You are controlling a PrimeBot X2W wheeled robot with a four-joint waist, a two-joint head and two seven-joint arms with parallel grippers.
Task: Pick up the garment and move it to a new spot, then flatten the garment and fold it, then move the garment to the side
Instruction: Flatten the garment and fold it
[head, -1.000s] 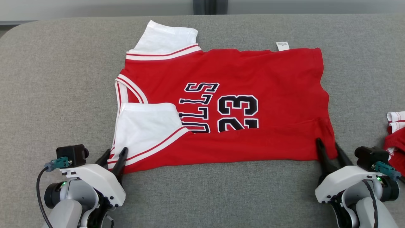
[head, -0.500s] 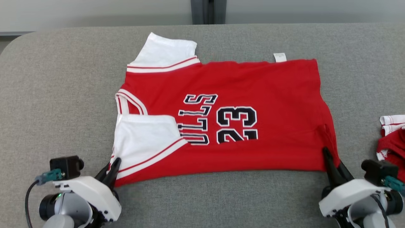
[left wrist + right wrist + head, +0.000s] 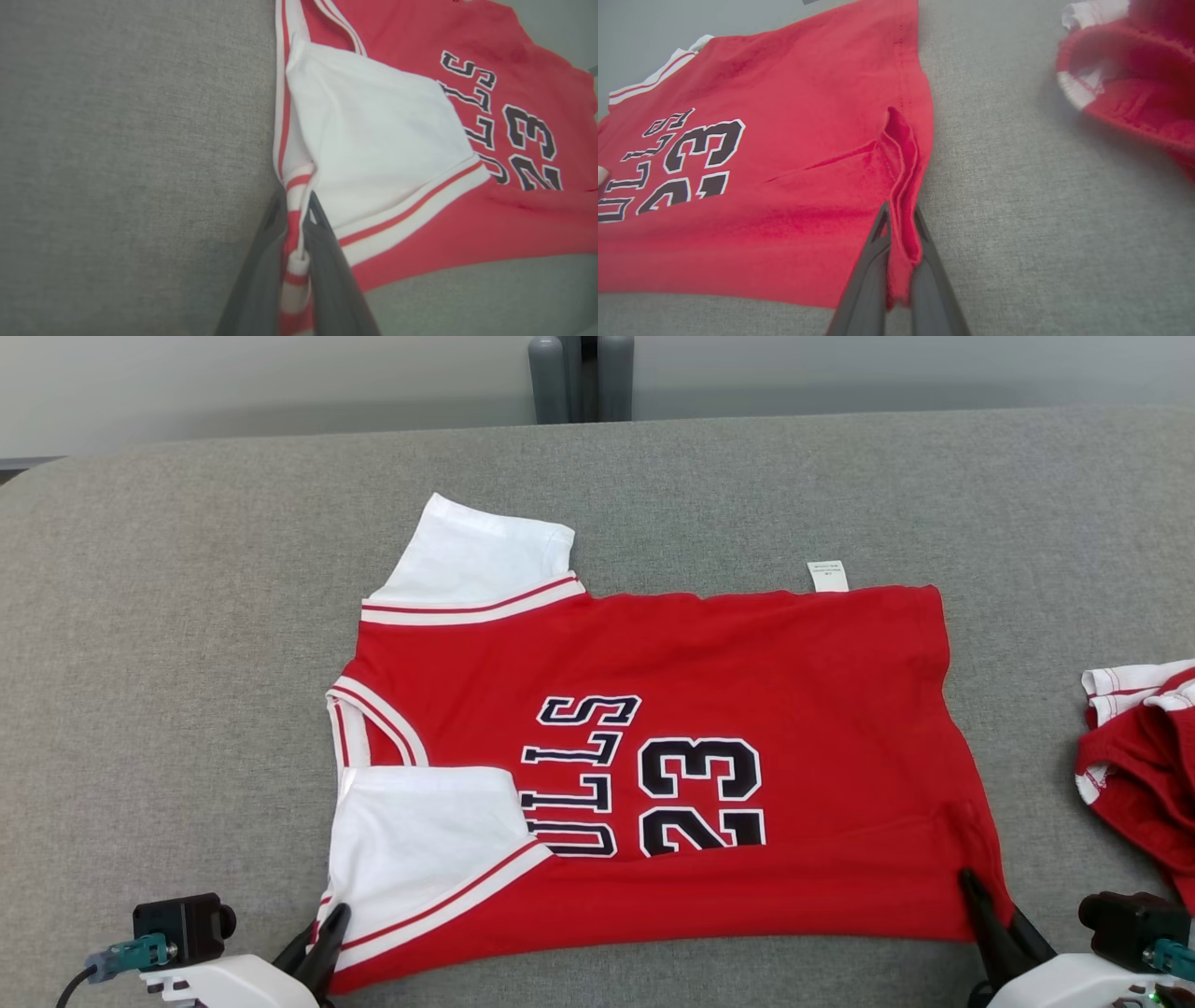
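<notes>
The garment [image 3: 709, 663] is a red jersey with white sleeves and "23" in black, spread on the grey table with its near edge folded over. My left gripper [image 3: 327, 924] is shut on the striped near-left corner of the garment [image 3: 373, 140], whose trim is pinched between its fingers [image 3: 322, 242]. At the near-right corner, my right gripper [image 3: 988, 896] is shut on a bunched red fold of the garment's [image 3: 784, 116] hem, clamped between its fingertips [image 3: 878, 228].
A second red and white piece of clothing [image 3: 1134, 747] lies crumpled at the right edge of the grey padded table [image 3: 187, 616]; it also appears in the right wrist view [image 3: 1134, 84]. A grey post [image 3: 579, 378] stands behind the table's far edge.
Both grippers went from open around the garment's near corners to shut on them. The head camera's view has shifted a little, and the jersey has been pulled toward me.
</notes>
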